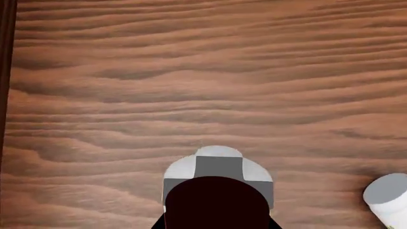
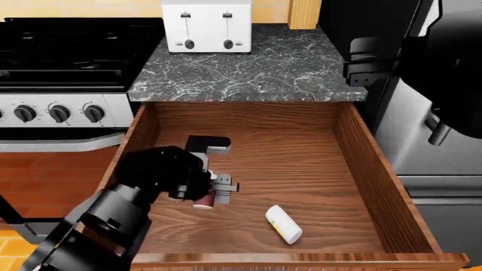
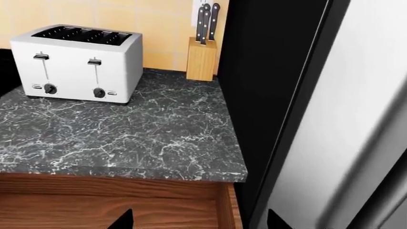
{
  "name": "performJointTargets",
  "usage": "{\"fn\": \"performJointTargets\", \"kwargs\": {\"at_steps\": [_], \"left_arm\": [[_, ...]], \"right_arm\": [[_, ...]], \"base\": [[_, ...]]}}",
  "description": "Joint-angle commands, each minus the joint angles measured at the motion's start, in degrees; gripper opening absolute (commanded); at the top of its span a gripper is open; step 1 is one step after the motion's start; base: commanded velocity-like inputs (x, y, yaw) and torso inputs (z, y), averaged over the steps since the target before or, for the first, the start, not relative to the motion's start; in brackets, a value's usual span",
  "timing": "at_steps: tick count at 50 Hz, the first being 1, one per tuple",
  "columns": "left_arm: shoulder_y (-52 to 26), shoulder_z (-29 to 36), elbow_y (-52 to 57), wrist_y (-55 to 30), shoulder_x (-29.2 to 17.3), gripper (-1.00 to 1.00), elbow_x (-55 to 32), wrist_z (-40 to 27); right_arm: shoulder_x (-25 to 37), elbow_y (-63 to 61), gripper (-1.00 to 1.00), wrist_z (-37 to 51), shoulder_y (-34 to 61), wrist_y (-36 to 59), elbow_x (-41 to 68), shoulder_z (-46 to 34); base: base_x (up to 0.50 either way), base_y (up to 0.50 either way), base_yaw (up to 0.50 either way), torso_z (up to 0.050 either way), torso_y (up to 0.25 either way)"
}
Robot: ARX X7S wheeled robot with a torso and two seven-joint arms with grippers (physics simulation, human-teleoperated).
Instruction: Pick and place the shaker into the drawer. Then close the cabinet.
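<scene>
The drawer of reddish-brown wood is pulled out wide below the stone counter; its grained floor fills the left wrist view. My left gripper points down inside it at the left. Its fingers are drawn in on the shaker, a small thing with a white-grey body and a dark red top. The shaker's base is at the drawer floor; I cannot tell whether it touches. My right gripper is open and holds nothing, up over the counter's right end.
A second small white cylinder with a yellow mark lies on its side on the drawer floor, right of the shaker. A toaster and knife block stand on the counter. The stove is left, the fridge right.
</scene>
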Motion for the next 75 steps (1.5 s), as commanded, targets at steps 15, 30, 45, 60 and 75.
{"fn": "performJointTargets", "kwargs": {"at_steps": [15,30,45,60,75], "left_arm": [[-0.6,18.2,-15.6,7.4,4.1,-1.00,-10.5,9.8],[-2.6,32.6,-16.5,9.1,4.1,1.00,-23.6,10.6],[-5.7,37.3,-14.2,14.3,2.3,1.00,-26.0,9.6],[-9.3,30.1,34.3,16.1,-19.1,1.00,-31.1,-19.7],[-14.6,27.0,49.8,16.3,-26.7,1.00,-30.1,-27.6]], "right_arm": [[0.0,0.4,1.00,-2.0,-1.5,-1.5,-2.1,-1.4],[0.5,0.6,1.00,-3.1,-1.9,-2.0,-2.8,-1.8],[0.1,0.5,1.00,-3.0,-1.9,-1.9,-2.5,-2.5],[0.1,-0.4,1.00,-1.4,-1.6,-1.6,-0.8,-2.3],[0.2,-2.9,1.00,0.8,-2.9,-2.2,1.2,-1.9]], "base": [[0.00,0.00,0.00,0.000,0.001],[0.00,0.00,0.00,0.000,0.000],[0.00,0.00,0.00,0.000,0.000],[0.00,0.00,0.00,0.000,0.000],[0.00,0.00,0.00,0.000,0.000]]}}
